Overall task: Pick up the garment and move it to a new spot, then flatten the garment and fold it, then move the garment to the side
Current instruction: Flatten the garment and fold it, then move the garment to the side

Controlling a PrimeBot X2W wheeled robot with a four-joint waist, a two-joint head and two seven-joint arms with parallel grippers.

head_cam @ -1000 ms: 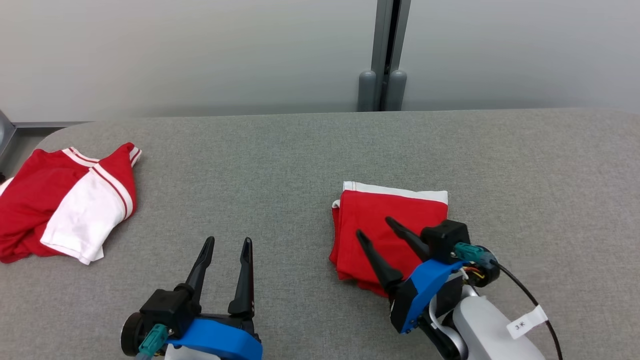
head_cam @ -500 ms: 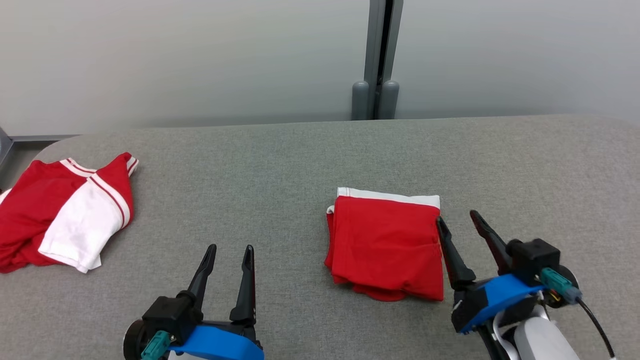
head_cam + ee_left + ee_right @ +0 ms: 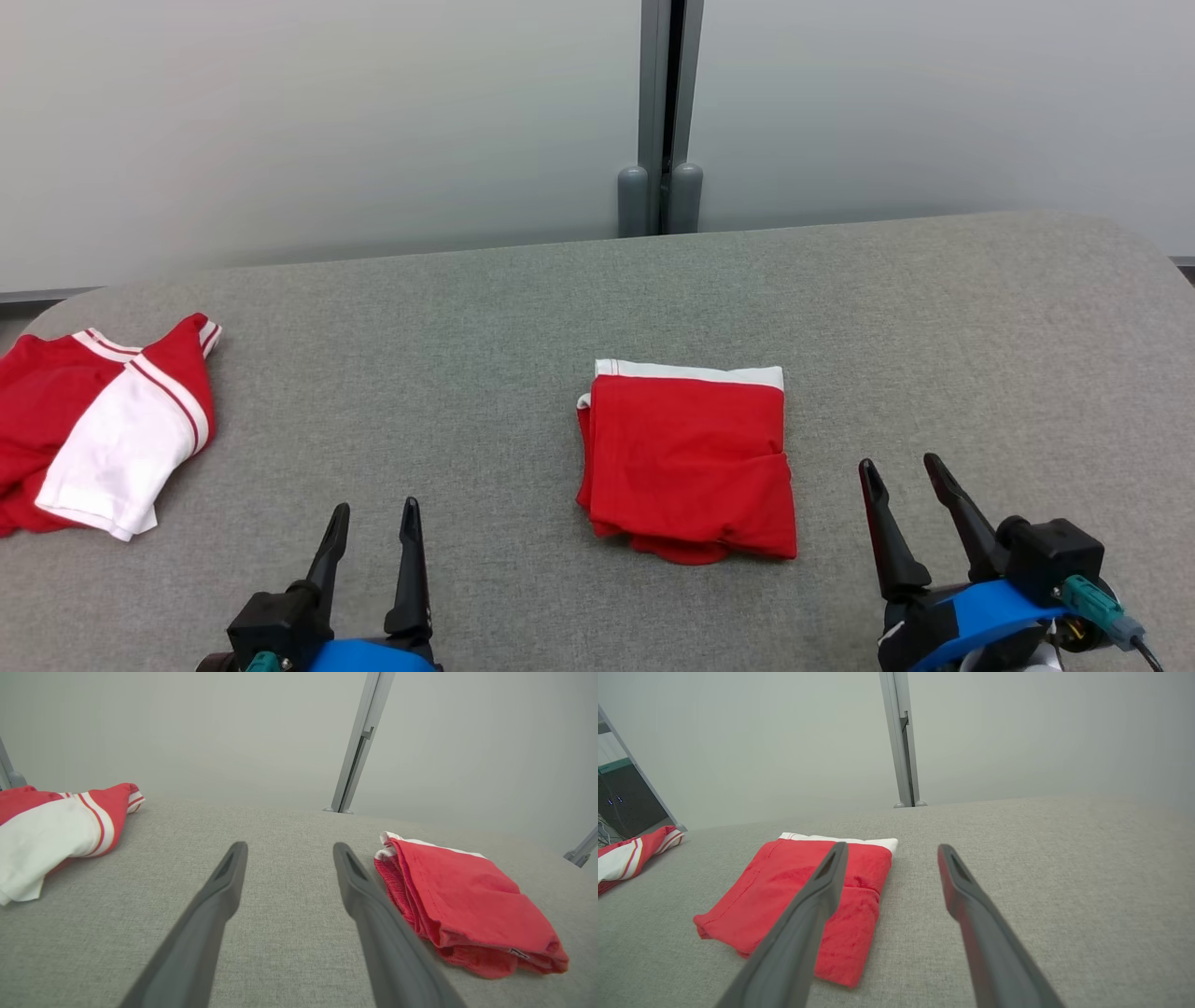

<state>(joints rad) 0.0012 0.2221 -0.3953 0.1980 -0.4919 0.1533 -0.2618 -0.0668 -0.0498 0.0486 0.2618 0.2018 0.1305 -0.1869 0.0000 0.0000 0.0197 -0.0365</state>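
Garment (image 3: pixel 686 457) lies folded, white edge facing away.

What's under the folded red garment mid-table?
The folded red garment lies flat on the grey table, with nothing else visible beneath. A white band pokes out at its far edge, red layers at the near edge. The table patch directly under it is covered.
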